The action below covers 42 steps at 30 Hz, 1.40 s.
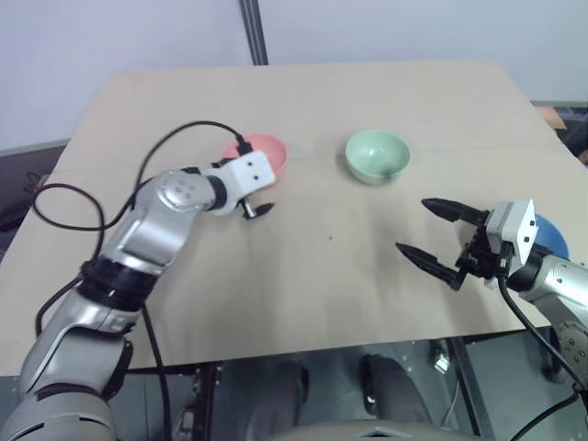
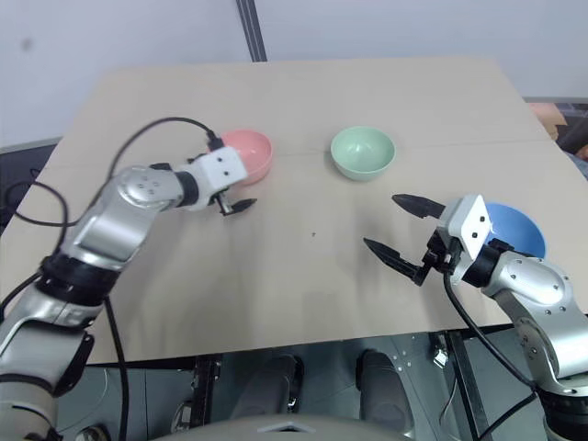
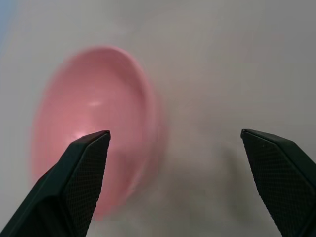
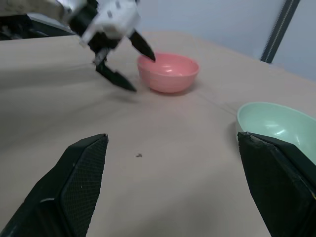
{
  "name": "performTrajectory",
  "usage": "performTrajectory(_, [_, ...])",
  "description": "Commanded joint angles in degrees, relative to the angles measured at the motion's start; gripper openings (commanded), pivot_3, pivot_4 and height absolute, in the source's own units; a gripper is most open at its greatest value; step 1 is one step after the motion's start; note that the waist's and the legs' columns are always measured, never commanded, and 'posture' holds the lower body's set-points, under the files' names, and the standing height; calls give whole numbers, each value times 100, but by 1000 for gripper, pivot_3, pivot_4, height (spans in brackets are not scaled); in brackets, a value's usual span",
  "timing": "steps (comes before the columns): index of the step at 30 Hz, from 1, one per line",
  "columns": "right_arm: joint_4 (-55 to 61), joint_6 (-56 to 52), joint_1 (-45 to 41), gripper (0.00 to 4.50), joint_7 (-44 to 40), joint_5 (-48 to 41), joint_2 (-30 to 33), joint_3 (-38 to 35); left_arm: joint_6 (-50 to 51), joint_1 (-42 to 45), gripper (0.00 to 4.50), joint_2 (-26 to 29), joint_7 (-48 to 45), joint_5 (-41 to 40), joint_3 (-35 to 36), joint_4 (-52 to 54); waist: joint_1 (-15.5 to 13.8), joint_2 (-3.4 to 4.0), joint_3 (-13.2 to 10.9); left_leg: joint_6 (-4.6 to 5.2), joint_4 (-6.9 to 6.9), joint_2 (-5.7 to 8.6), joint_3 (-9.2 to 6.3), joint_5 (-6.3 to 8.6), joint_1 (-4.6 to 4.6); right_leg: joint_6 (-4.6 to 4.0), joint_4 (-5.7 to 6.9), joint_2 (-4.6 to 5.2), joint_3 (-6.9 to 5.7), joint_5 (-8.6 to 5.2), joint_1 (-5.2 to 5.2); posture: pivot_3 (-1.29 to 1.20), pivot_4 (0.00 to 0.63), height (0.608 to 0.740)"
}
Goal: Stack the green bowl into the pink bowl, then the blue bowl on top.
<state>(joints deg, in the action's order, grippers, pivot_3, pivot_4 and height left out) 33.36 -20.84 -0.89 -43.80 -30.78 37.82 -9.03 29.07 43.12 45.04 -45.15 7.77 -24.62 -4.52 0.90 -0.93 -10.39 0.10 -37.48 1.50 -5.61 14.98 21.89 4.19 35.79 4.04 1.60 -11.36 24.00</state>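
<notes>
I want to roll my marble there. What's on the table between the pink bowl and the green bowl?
Nothing: bare table lies between the pink bowl and the green bowl, seen from the head views.

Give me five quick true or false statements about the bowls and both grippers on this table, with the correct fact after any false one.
1. The green bowl sits inside the pink bowl. False: they stand apart on the table, both empty.
2. The left gripper is beside the pink bowl, jaws open. True.
3. The right gripper holds the blue bowl. False: its jaws are open and empty.
4. The blue bowl lies partly hidden behind the right gripper's wrist. True.
5. The green bowl is upside down. False: it stands upright, opening up.
</notes>
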Motion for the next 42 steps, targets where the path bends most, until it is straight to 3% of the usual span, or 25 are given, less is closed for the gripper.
performTrajectory(1, [280,174,58,4500,146,95,-53,-84,-231,532,3130,-312,-33,478,-199,-658,-14,-1,-1,0,0,0,-1,0,1,0,0,0,-1,0,1,0,150,740])
performTrajectory(7, [550,192,373,4500,249,23,-50,-368,-593,1023,87,-768,-162,733,-211,-1486,-9,-3,-1,1,-3,1,-2,0,1,1,4,1,-1,0,0,0,150,740])
performTrajectory(13, [641,210,537,4500,387,50,-107,-417,-1182,918,33,-725,-630,503,24,-1113,-2,-3,-2,1,-3,0,-1,0,-3,1,9,1,0,0,0,0,150,740])
performTrajectory(18, [664,213,609,4500,467,43,-155,-466,-1777,215,33,-390,-2044,-664,355,410,6,-2,-1,0,-4,-1,1,0,-2,0,8,3,3,0,1,0,150,740])
performTrajectory(25, [807,193,729,4500,589,85,-196,-447,-2594,-267,33,-121,-2886,-758,128,960,-18,-1,-1,1,-9,-1,2,0,-11,0,9,2,4,0,-11,0,150,740])
performTrajectory(29, [881,170,790,4500,671,90,-207,-451,-2841,-292,1516,-139,-3179,-700,44,840,-11,-1,-1,2,-22,-1,2,0,-15,1,11,1,3,0,-20,0,150,740])
performTrajectory(35, [690,114,621,4500,803,240,-216,-250,-2299,-445,4387,-126,-3081,-1097,465,1205,9,0,-1,2,-30,-3,2,0,-14,1,15,0,3,0,-20,0,150,740])
performTrajectory(39, [190,48,77,4500,1101,1095,-8,110,-822,-805,4449,144,-3048,-1965,1199,1877,23,0,-1,2,-35,-5,1,0,-14,2,19,-2,3,0,-19,0,150,740])
performTrajectory(42, [-710,149,-681,4500,912,1739,289,605,-797,-1309,4449,113,-2542,-2317,2006,2219,115,3,-3,2,-35,-6,5,0,-16,2,20,-2,3,0,-20,0,150,740])
